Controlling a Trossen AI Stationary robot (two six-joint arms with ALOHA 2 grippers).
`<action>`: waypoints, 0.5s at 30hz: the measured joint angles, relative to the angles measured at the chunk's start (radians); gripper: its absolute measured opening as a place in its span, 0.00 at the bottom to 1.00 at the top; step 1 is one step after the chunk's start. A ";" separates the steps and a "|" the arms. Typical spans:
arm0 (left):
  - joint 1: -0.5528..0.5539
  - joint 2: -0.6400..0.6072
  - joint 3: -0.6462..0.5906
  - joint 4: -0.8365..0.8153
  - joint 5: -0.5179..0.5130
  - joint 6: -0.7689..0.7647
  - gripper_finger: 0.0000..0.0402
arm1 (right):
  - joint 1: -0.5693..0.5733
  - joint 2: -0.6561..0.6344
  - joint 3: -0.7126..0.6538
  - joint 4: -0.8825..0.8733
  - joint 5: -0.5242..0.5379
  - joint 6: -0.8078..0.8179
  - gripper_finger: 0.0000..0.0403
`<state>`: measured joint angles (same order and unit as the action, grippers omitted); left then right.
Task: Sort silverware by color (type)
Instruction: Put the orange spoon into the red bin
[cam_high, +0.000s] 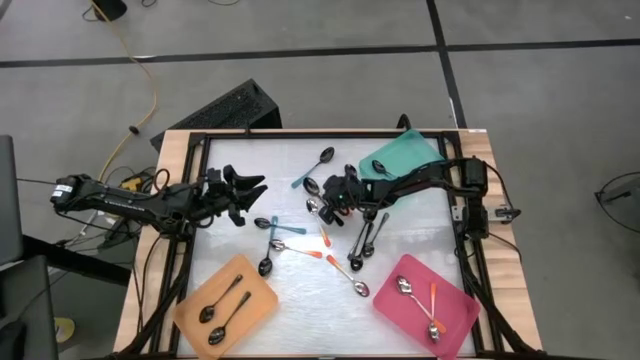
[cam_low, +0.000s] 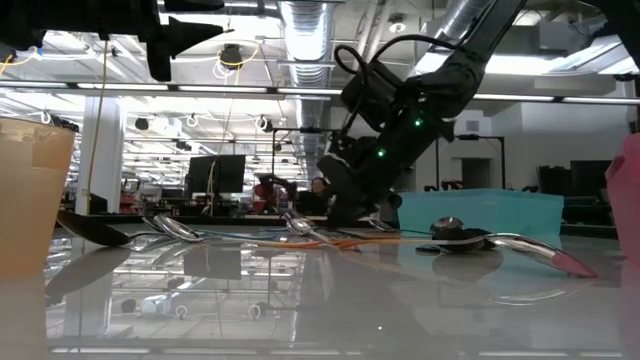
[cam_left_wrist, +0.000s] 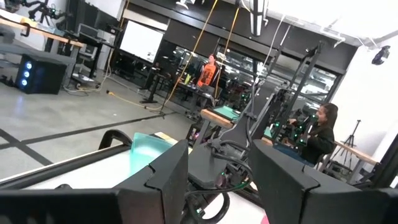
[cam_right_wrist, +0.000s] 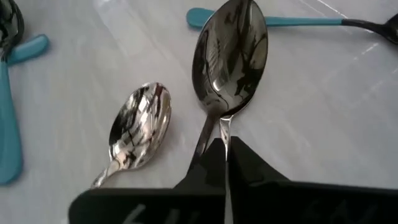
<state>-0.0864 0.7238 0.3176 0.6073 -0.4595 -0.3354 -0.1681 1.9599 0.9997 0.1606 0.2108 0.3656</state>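
My right gripper (cam_right_wrist: 225, 146) is low over the table's middle (cam_high: 322, 198), shut on an all-silver spoon whose bowl (cam_right_wrist: 230, 56) points toward the table's left. A second silver spoon (cam_right_wrist: 140, 127) lies bowl-up beside it. Teal-handled spoons (cam_right_wrist: 267, 20) lie on the table beyond it, and orange-handled ones (cam_high: 335, 262) lie toward the near edge. My left gripper (cam_high: 252, 190) hangs open above the table's left part and touches nothing; its two fingers frame the left wrist view (cam_left_wrist: 221, 180). My right gripper pinches the silver spoon's thin neck (cam_right_wrist: 222, 124), just behind the bowl, between its two fingertips. The fingers slant down from the table's right side and lie along the handle, which runs back between them and is hidden there. Whether the bowl rests on the table I cannot tell.
An orange tray (cam_high: 255, 305) at the near left holds two dark spoons. A pink tray (cam_high: 455, 305) at the near right holds two spoons. A teal tray (cam_high: 405, 155) sits at the far right, under my right arm. A cluster of silver spoons (cam_high: 365, 240) lies by the arm.
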 joint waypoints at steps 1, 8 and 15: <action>0.000 0.000 0.000 -0.004 0.001 -0.002 0.39 | 0.003 -0.001 0.000 0.006 0.000 0.000 0.01; 0.000 0.000 0.000 -0.027 0.000 -0.019 0.39 | 0.004 -0.039 0.011 -0.004 -0.011 0.003 0.01; 0.000 0.000 0.000 -0.022 0.000 -0.018 0.39 | 0.006 -0.089 0.082 -0.045 -0.002 -0.024 0.01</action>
<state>-0.0864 0.7238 0.3176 0.5850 -0.4595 -0.3535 -0.1622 1.8709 1.0815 0.1155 0.2083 0.3415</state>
